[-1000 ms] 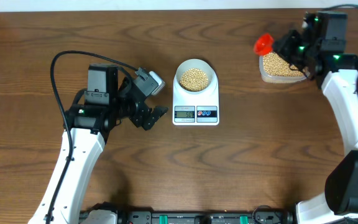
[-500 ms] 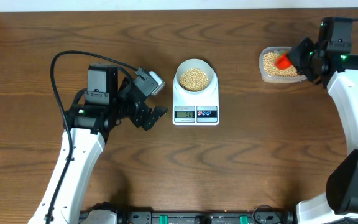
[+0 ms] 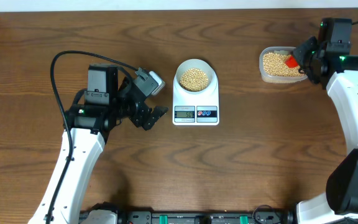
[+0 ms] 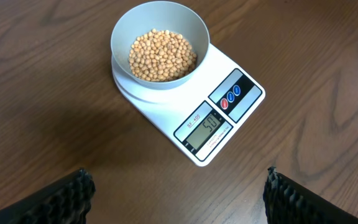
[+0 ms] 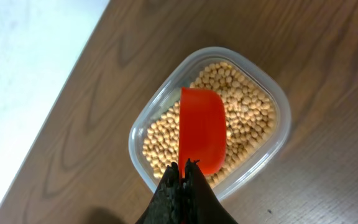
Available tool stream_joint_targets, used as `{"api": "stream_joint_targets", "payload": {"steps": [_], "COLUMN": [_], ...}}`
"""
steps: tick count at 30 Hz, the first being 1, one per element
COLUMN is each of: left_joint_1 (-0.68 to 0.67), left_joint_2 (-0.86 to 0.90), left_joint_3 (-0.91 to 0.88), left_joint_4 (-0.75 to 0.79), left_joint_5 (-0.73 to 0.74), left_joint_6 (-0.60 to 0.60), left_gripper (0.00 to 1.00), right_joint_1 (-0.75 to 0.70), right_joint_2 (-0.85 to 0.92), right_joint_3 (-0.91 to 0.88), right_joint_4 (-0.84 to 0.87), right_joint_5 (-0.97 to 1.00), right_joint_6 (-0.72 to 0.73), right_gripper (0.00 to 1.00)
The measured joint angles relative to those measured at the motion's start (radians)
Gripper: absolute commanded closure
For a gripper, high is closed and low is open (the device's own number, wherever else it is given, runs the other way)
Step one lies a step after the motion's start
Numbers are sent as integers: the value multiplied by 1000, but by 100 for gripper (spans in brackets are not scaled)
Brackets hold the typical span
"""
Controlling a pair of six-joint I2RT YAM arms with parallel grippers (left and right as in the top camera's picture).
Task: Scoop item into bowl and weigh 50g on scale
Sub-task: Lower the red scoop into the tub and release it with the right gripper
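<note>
The right gripper (image 5: pixel 183 171), fingers clamped on a red scoop (image 5: pixel 202 127), holds it just past its fingertips, over a clear tub (image 5: pixel 283 124) of beans (image 5: pixel 244 102). The left gripper (image 4: pixel 176 186) hangs with fingers spread wide and empty. Ahead of them, the bowl (image 4: pixel 124 31) sits on the scale (image 4: pixel 166 112), holding more beans.

A clear plastic tub (image 3: pixel 261 67) sits on the dark wood-grain counter (image 3: pixel 241 162), at about two o'clock in the overhead view. A red scoop (image 3: pixel 291 60) is over its three o'clock side.
</note>
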Motion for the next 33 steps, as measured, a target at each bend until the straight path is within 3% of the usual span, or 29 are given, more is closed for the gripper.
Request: {"api": "stream_joint_targets", "payload": {"steps": [13, 19, 24, 33], "left_joint_1": [0, 0, 0, 0], "left_joint_2": [0, 0, 0, 0], "left_joint_3": [0, 0, 0, 0], "left_joint_4": [0, 0, 0, 0], "left_joint_5": [0, 0, 0, 0], "left_joint_6": [0, 0, 0, 0], "left_gripper": [11, 11, 11, 10], "right_joint_1": [0, 0, 0, 0], "right_joint_2": [0, 0, 0, 0], "right_joint_3": [-159, -160, -161, -161], "right_joint_4": [162, 152, 133, 112], "right_joint_5": [-28, -45, -50, -56], "right_joint_6": [91, 101, 102, 47], "right_gripper": [99, 62, 45, 27]}}
